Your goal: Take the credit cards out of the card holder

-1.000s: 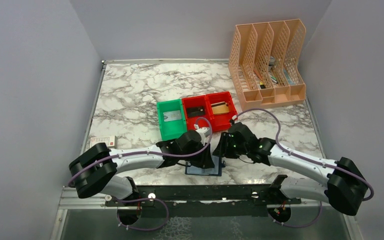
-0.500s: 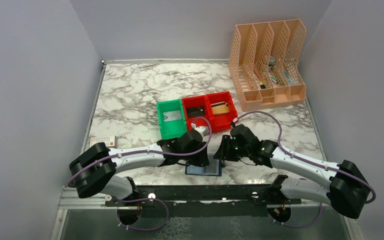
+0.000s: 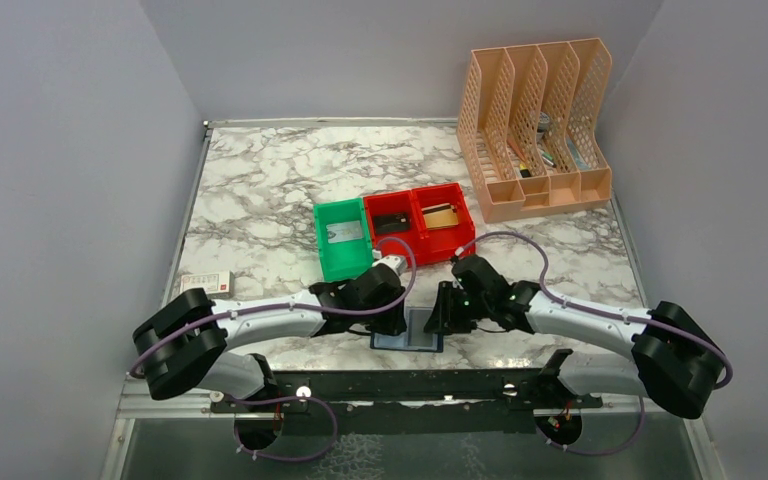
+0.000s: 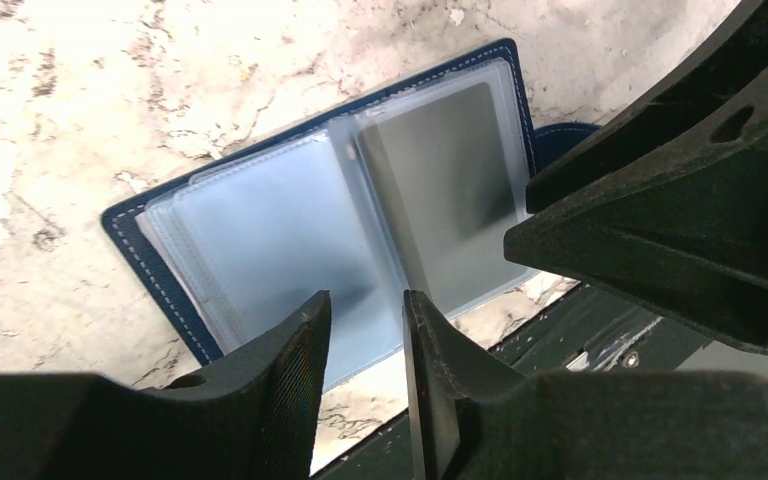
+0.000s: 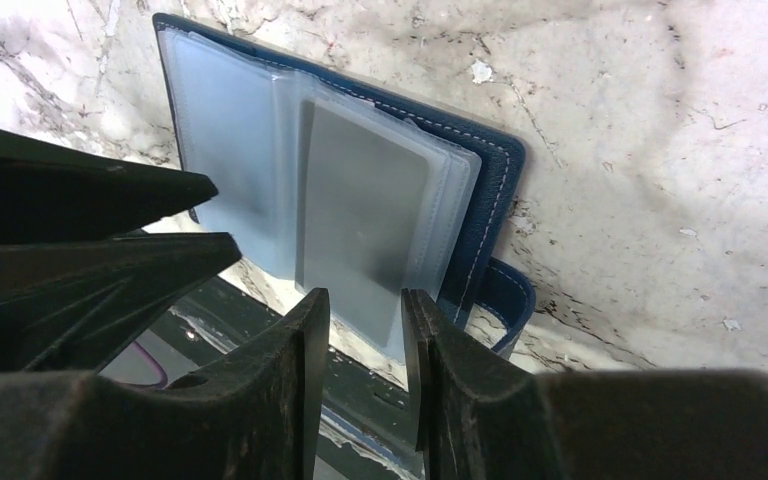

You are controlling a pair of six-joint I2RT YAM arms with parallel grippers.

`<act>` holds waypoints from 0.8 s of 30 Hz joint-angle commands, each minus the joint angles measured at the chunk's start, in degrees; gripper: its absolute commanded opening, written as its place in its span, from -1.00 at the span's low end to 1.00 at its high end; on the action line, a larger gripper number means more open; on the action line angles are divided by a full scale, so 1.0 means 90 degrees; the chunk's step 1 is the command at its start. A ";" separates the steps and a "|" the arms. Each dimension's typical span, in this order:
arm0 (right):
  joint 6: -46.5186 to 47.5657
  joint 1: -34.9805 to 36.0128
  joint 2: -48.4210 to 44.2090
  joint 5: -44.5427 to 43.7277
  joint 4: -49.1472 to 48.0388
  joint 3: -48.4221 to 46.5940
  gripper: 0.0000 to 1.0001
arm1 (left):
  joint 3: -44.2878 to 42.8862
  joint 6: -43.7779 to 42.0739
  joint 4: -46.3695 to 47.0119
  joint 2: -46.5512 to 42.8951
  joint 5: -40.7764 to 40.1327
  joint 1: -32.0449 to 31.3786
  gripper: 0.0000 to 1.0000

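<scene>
Card holder (image 4: 260,215), open flat on marbled table (image 3: 260,190) between grey walls (image 3: 60,150); left gripper (image 4: 365,300) and right gripper (image 5: 362,298) each narrowly parted over its clear sleeves (image 5: 360,180); box (image 3: 205,282) label unreadable.

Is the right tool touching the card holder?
Cannot tell. In the right wrist view the right tool straddles the card holder's clear sleeve edge, but contact isn't plain.

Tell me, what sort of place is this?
Probably a lab test booth dressed as a desk: a marble-patterned table boxed in by plain grey walls, holding a peach file organizer and small plastic bins.
</scene>
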State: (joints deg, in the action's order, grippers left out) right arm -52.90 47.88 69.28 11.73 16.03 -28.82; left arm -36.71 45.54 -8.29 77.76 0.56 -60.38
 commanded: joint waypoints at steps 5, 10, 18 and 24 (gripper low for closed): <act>-0.0129 -0.0027 0.0104 0.0008 -0.0176 0.0129 -0.34 | 0.0085 0.0012 -0.0437 -0.0505 -0.0776 -0.0010 -0.27; -0.0139 -0.0027 0.0120 -0.0021 -0.0143 0.0111 -0.34 | 0.0117 0.0107 -0.0712 -0.0604 -0.1062 -0.0001 -0.23; -0.0189 -0.0027 0.0124 -0.0011 -0.0224 0.0155 -0.34 | 0.0253 0.0236 -0.0965 -0.0620 -0.1257 0.0005 -0.20; -0.0213 -0.0029 0.0164 0.0133 -0.0475 0.0219 -0.36 | 0.0343 0.0279 -0.0921 -0.0584 -0.1194 0.0005 -0.20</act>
State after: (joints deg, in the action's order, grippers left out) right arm -54.02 47.88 70.35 11.73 14.90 -27.73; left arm -34.24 47.37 -16.05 73.21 -8.71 -60.38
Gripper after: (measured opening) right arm 0.330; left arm 0.402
